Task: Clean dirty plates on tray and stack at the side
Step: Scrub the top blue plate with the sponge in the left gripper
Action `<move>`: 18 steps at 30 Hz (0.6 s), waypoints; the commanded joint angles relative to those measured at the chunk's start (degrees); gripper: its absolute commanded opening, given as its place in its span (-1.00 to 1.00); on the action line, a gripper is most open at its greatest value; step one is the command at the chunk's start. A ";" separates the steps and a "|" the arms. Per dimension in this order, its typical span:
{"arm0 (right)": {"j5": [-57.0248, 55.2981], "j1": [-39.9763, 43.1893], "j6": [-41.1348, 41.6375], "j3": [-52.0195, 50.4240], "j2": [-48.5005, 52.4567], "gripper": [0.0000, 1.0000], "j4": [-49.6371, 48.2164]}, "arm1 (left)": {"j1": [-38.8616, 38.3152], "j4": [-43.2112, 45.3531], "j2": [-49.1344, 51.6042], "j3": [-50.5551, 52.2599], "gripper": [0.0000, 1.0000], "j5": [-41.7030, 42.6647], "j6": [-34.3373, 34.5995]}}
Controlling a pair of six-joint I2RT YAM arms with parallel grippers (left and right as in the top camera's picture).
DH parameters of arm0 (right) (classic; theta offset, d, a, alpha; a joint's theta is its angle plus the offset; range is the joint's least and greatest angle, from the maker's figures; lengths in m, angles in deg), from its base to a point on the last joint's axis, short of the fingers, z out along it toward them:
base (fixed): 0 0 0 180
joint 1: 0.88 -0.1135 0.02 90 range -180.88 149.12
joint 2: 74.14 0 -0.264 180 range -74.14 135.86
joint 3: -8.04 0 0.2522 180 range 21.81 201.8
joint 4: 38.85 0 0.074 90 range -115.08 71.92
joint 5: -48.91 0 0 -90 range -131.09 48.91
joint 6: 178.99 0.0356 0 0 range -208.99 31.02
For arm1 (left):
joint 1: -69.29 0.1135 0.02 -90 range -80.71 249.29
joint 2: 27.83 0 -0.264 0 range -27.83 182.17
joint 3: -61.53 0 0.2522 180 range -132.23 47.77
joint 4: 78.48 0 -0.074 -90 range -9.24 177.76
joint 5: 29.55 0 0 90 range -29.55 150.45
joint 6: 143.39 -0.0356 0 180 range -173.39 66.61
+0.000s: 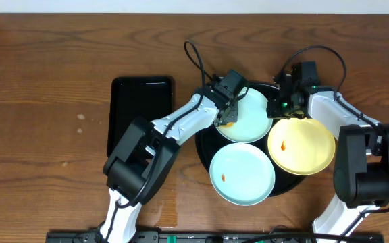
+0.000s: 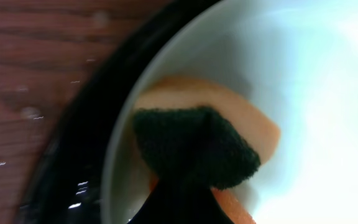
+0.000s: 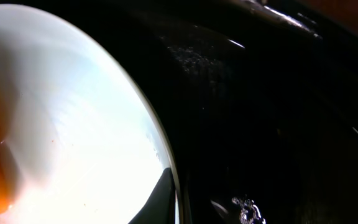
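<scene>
Brown wood-grain counter carries the round black tray holding 3 plates. Clamped on a sponge, the left end effector rests it on the mint plate directly beneath; the right end effector sits at that plate's rim, and I cannot tell its grip.

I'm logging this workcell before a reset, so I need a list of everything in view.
Mint-blue plates: 2, pale mint; upper and lower on the round tray, the lower one with an orange spot.
Yellow plate: 1, pale yellow with an orange spot; on the round tray's right side.
Round tray: 1, glossy black; centre-right, under the plates.
Rectangular tray: 1, black; left of the round tray.
Sponge: 1, orange with a dark green pad; on the upper plate's left edge.
Table: 1, brown wood grain.
Left fingers: black; holding the sponge.
Right fingers: black; at the upper plate's right edge, grip unclear.
</scene>
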 commanded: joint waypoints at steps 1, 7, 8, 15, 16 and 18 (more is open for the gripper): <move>-7.96 -0.61 3.41 -1.29 2.32 -0.97 2.14 | 0.94 -4.55 2.10 -1.09 -0.85 -7.15 -1.60; -8.79 -0.61 3.74 -1.29 2.29 -0.98 2.54 | 0.85 -13.46 2.08 -9.62 -0.85 -7.19 -1.64; -8.81 -0.61 3.74 -1.29 2.29 -0.97 2.54 | 0.85 -14.80 2.08 -11.02 -0.85 -7.19 -1.64; -11.17 -0.59 3.74 -1.29 1.31 -0.98 2.71 | 0.90 -21.18 1.03 -17.09 -0.84 -7.19 -1.60; -11.26 -0.61 3.74 -1.29 1.01 -0.97 2.71 | 0.98 -21.86 0.57 -17.29 -0.83 -7.19 -1.60; -12.13 -0.61 3.72 -1.29 0.15 -0.98 2.73 | 1.40 -23.28 -0.83 -17.29 -0.83 -7.21 -1.57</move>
